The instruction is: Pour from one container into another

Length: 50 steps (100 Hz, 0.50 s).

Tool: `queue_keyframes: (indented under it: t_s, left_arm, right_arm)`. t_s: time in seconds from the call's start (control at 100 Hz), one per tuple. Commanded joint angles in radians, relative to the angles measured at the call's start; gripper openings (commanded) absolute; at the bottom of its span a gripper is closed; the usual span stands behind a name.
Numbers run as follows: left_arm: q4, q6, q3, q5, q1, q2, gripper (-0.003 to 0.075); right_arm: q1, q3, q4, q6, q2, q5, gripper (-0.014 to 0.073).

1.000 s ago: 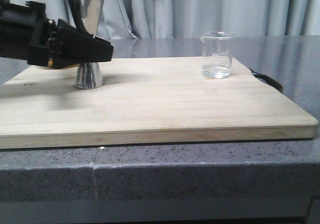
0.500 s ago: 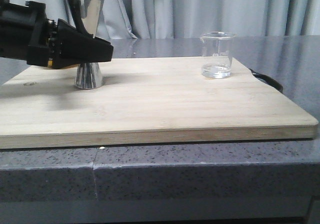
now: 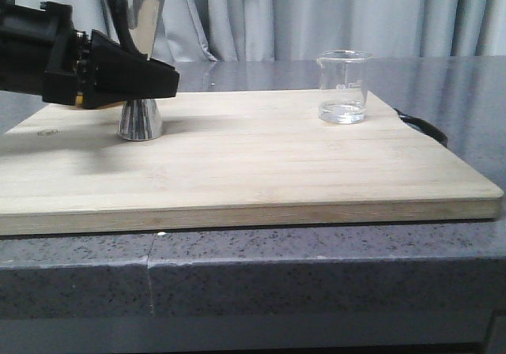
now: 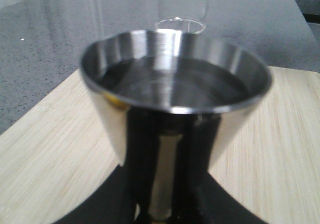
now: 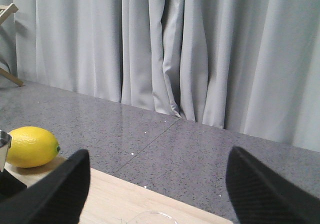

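Beaker [image 3: 343,86] markings unreadable; left fingers [image 3: 162,80] grip jigger [image 3: 139,62]

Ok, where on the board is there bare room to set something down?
The wooden board is bare between the jigger and the glass beaker, and across its whole near half. Crowded only at the far left, where the left gripper stands around the jigger.
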Motion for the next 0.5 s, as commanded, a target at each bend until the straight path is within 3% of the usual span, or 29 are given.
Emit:
queue_keyframes:
  t_s: [0.0, 0.49]
  left_arm:
    - [-0.043, 0.001, -0.019, 0.061, 0.004, -0.038, -0.0018]
    - [-0.037, 0.001, -0.019, 0.061, 0.004, -0.038, -0.0019]
  right_arm:
    - [-0.005, -0.021, -0.002, 0.000, -0.023, -0.078, 0.0510]
    - [-0.005, -0.021, -0.002, 0.000, -0.023, -0.087, 0.0510]
